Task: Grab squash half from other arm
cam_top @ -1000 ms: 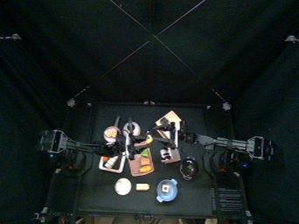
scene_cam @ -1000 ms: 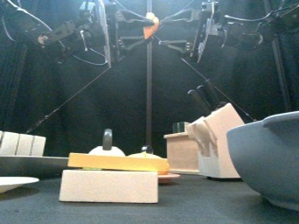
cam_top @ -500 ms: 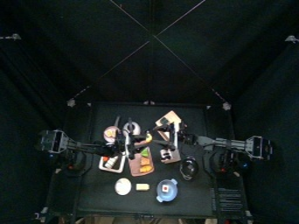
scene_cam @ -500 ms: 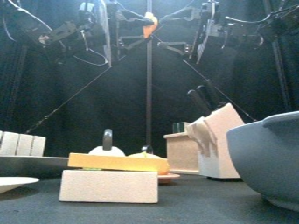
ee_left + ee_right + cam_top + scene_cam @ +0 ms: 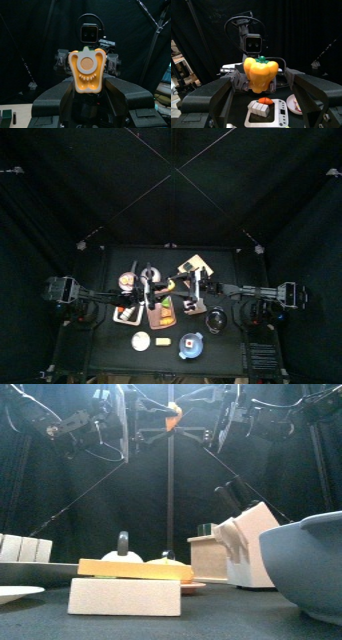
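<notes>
Leaning in only a touch since a second ago with the right arm; otherwise holding the same pose high over the table [image 5: 114,360].

Sitting far below: a blue bowl [image 5: 310,566], its wall hiding any contents from the front; a white toy cooktop carrying a small red-orange piece [image 5: 265,101]; a brown board [image 5: 166,314] bearing bits of food too small to name; a white plate [image 5: 142,340] beside them.

Gripping the squash half [image 5: 88,67] in the left gripper [image 5: 88,82], jaws set wide against its two sides, cut face turned toward that wrist. Spreading the right gripper [image 5: 262,85] fully, jaws flanking the squash half's rounded back, not pinching it.

Hanging black curtains [image 5: 171,188] all round.
</notes>
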Action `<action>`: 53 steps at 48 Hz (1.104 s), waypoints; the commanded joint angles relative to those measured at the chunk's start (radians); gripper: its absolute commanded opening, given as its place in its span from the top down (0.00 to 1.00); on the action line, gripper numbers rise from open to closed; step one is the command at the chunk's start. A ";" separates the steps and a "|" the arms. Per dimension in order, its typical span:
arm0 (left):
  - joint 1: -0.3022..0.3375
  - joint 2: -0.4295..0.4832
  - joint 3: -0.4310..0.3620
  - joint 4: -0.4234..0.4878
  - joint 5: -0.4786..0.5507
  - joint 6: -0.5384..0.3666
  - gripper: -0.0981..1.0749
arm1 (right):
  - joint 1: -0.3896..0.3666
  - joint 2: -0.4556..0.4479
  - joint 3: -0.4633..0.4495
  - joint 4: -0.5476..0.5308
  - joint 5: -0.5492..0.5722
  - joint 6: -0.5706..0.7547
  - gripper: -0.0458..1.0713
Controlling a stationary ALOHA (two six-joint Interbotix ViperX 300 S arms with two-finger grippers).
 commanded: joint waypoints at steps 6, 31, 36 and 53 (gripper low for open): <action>0.002 0.008 -0.032 0.000 -0.011 0.002 0.24 | -0.002 -0.002 -0.029 -0.002 -0.008 -0.003 0.03; 0.002 0.015 -0.037 0.000 -0.012 0.003 0.24 | -0.002 -0.003 -0.031 -0.006 -0.008 -0.005 0.14; 0.003 0.015 -0.037 -0.002 -0.011 0.003 0.24 | -0.002 -0.003 -0.031 -0.002 -0.008 -0.002 0.20; 0.002 0.025 -0.035 0.000 -0.011 0.017 0.24 | -0.002 -0.003 -0.028 0.043 -0.009 0.002 0.27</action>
